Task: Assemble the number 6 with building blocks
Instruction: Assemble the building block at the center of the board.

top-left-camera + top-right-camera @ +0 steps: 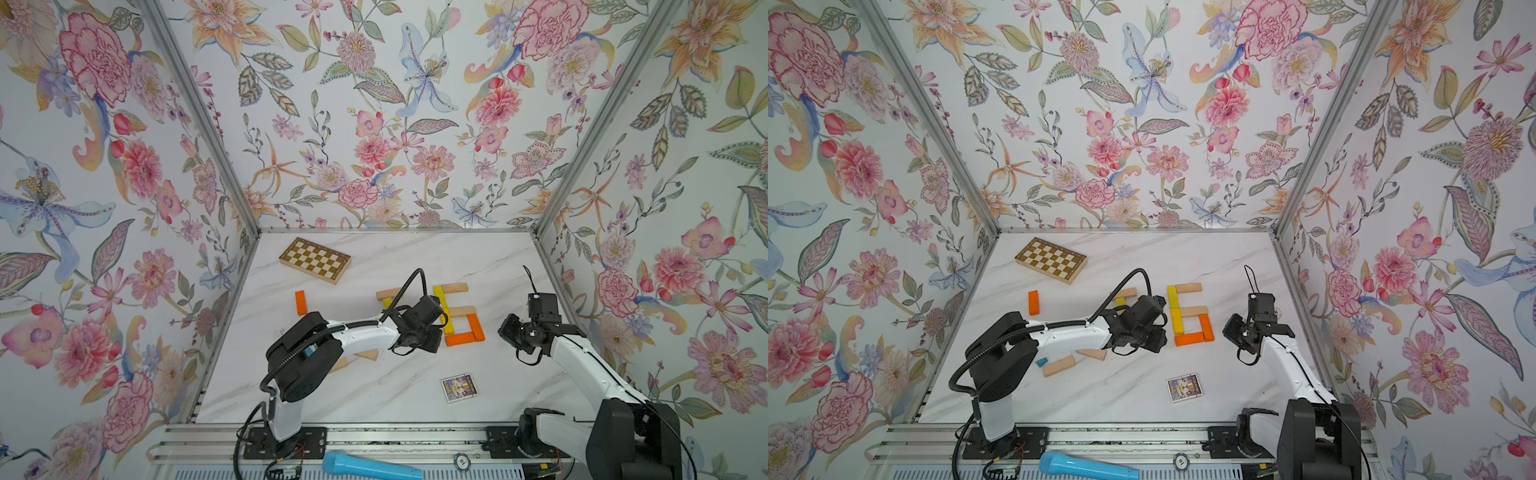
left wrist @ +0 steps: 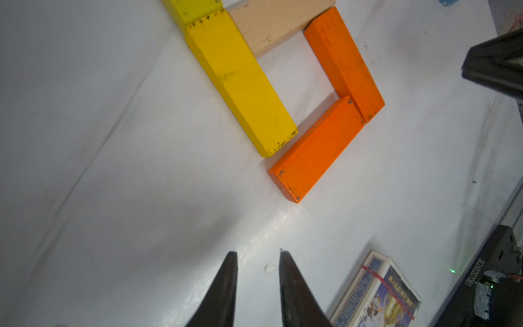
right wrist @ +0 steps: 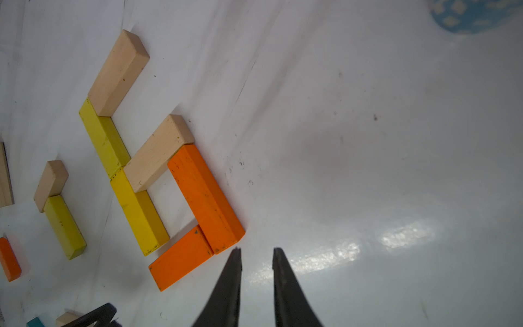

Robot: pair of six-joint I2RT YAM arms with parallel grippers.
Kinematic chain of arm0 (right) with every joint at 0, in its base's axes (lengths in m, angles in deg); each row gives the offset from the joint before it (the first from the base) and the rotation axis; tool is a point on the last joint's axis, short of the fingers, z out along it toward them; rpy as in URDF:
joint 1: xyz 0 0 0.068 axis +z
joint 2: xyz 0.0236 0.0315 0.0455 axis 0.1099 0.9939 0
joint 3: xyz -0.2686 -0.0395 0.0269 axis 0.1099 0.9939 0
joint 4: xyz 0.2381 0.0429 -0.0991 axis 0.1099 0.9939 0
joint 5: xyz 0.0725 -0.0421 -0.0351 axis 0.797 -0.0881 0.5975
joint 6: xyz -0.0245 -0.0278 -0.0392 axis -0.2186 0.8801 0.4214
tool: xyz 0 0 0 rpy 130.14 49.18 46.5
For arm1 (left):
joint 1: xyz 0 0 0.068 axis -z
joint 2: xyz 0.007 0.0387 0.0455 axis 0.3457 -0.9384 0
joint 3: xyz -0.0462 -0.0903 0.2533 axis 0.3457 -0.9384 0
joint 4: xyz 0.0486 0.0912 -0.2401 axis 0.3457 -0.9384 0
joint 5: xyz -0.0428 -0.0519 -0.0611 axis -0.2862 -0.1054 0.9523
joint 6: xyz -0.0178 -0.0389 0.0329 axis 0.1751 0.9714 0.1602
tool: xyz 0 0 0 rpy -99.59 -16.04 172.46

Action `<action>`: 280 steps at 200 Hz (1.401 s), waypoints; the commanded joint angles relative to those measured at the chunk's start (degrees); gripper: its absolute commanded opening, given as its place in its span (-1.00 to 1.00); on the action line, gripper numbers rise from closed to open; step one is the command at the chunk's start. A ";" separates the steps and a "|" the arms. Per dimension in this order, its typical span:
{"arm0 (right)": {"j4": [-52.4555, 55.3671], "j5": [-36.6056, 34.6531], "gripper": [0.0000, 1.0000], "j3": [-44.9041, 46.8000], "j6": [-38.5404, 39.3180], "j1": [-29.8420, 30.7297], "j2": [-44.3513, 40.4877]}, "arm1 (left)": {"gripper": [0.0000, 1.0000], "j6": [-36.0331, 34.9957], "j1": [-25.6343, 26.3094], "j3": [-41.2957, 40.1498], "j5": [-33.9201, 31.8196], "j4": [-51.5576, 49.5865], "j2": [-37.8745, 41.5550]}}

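Note:
The number 6 (image 1: pixel 459 316) lies flat at mid-table, built of two beige, two yellow and two orange building blocks; both top views show it. My left gripper (image 2: pixel 257 252) hovers just left of its lower loop, jaws a narrow gap apart with nothing between them. From the right, my right gripper (image 3: pixel 258 249) stands close to the corner of the orange block (image 3: pixel 205 198), jaws slightly apart and empty. Loose blocks lie to the left: an orange one (image 1: pixel 301 302), a beige and yellow pair (image 1: pixel 1125 292), then two beige (image 1: pixel 1059 365) and a teal one (image 1: pixel 1041 361) by the left arm.
A chequered board (image 1: pixel 315 259) lies at the back left. A small picture card (image 1: pixel 458 387) lies in front of the 6. A blue microphone (image 1: pixel 370 467) rests on the front rail. Flowered walls close in the table on three sides.

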 commanded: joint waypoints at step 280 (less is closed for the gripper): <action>-0.44 -4.15 -0.60 1.71 -4.82 10.08 -2.19 | -0.70 1.86 0.32 5.51 -2.80 0.25 -3.38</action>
